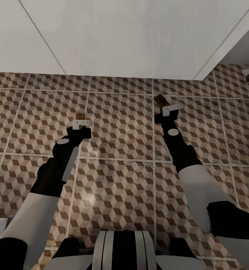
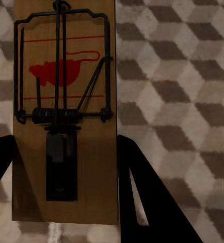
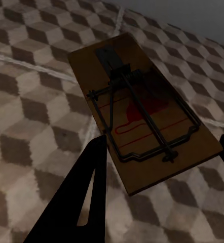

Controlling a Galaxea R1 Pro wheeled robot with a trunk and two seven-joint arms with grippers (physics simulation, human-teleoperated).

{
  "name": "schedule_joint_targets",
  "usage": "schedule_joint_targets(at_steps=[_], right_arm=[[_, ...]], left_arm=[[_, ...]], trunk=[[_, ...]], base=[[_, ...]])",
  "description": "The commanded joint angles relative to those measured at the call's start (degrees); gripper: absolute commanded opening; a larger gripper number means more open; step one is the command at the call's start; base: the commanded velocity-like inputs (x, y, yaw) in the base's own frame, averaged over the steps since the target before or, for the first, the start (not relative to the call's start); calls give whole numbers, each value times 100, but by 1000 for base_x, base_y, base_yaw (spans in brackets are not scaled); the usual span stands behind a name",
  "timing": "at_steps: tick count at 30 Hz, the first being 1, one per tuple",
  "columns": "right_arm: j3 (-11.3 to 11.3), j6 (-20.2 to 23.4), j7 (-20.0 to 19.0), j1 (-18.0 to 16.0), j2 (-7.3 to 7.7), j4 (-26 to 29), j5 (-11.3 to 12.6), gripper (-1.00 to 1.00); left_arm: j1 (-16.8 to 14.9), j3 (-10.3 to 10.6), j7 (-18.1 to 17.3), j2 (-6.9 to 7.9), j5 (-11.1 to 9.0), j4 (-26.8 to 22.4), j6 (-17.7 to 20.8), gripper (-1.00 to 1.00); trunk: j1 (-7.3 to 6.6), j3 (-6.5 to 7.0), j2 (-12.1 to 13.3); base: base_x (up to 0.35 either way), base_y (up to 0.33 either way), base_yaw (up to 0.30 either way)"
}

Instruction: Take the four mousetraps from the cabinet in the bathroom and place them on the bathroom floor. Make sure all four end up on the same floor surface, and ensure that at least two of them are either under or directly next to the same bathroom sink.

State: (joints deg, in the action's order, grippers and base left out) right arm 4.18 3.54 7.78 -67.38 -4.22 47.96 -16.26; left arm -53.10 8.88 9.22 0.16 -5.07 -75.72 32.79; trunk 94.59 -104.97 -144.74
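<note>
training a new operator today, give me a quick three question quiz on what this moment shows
1. True or false: each tool has a mousetrap between its fingers.
2. Multiple choice: what lies beneath both arms? A) wooden boards B) cube-pattern tiles C) grey carpet
3. Fill in: the picture printed on the trap boards is coloured ____.

Key:
1. True. The left tool holds the left mousetrap, and the right tool holds the right mousetrap.
2. B, the bathroom floor.
3. Red.
</note>
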Motion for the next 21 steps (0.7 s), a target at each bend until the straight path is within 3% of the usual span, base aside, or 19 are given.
schedule_joint_targets(at_steps=[1, 3, 8, 10, 21], right_arm=[[8, 38, 3, -2, 1, -45, 37, -100], [6, 38, -22, -3, 0, -98, 240, -100], [4, 16, -251, -3, 1, -530, 1167, -100], [4, 10, -367, -3, 0, -691, 1355, -100], [4, -1, -946, 0, 14, -815, 1488, -100]], left_arm=[[-2, 8, 36, 2, -38, -67, 26, -100], [-3, 8, 36, 2, -38, -128, 26, -100], [-2, 8, 36, 4, -38, -290, 30, -100], [-1, 8, 36, 8, -38, -351, 33, -100], [0, 8, 35, 11, -44, -385, 41, -100]], trunk=[[-1, -3, -1], [-1, -3, -1], [-1, -3, -1], [-1, -3, -1], [-1, -3, -1]], base=[[0, 0, 0], [0, 0, 0], [0, 0, 0], [0, 0, 0], [0, 0, 0]])
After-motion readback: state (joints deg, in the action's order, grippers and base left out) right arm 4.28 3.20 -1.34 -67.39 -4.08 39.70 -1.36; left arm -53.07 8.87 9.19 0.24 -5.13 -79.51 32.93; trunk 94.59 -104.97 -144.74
